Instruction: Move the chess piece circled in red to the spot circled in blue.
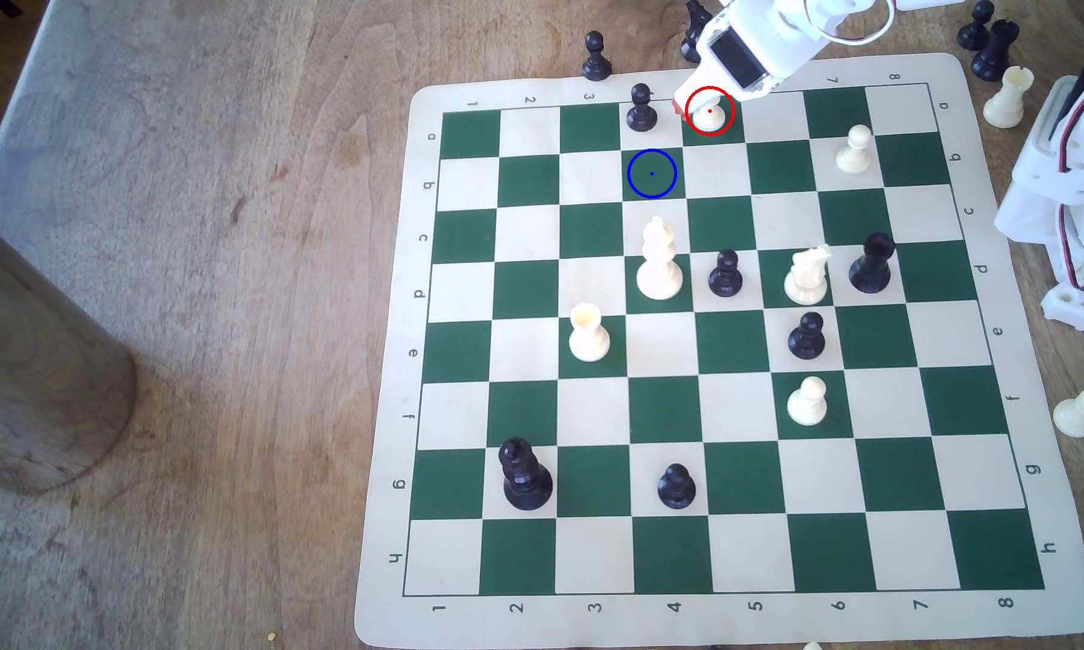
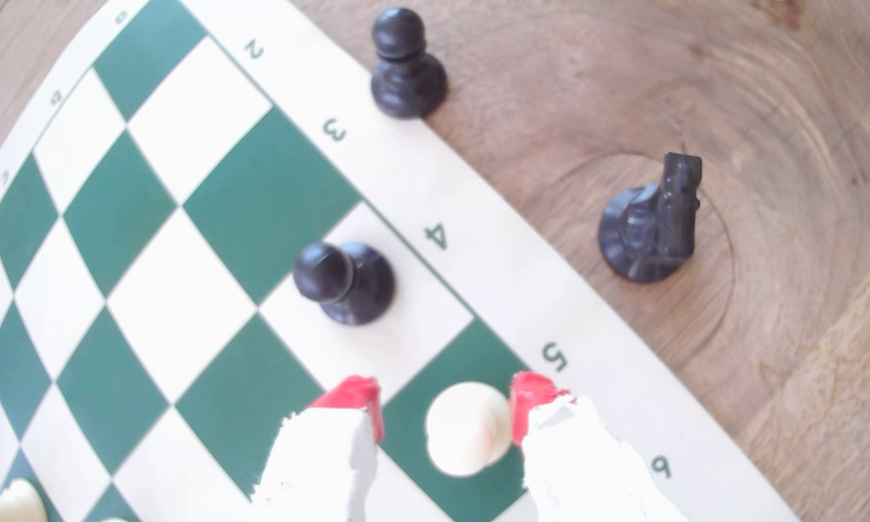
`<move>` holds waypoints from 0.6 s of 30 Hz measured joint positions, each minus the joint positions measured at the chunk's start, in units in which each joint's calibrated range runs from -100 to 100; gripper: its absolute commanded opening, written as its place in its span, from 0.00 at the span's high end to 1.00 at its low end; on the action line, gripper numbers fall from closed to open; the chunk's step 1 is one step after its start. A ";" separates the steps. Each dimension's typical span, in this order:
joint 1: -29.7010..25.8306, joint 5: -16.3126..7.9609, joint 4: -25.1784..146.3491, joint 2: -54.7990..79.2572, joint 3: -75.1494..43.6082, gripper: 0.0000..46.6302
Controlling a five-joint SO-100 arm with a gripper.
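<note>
White pawn (image 1: pixel 710 112) on a5, board's far edge row, between the red-tipped fingers (image 2: pixel 357 401) of the gripper (image 2: pixel 448 406); jaws apart, one pad touching. One black pawn (image 1: pixel 641 109) beside on a4. Blue-ringed square (image 1: pixel 652 174), b4, is bare, diagonally adjacent. Board holds six white, six black pieces.
</note>
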 measured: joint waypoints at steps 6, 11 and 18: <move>-0.07 -0.15 0.00 0.00 0.00 0.75; -0.59 -0.15 0.00 0.00 0.00 0.76; -0.59 -0.15 0.08 0.00 0.00 0.80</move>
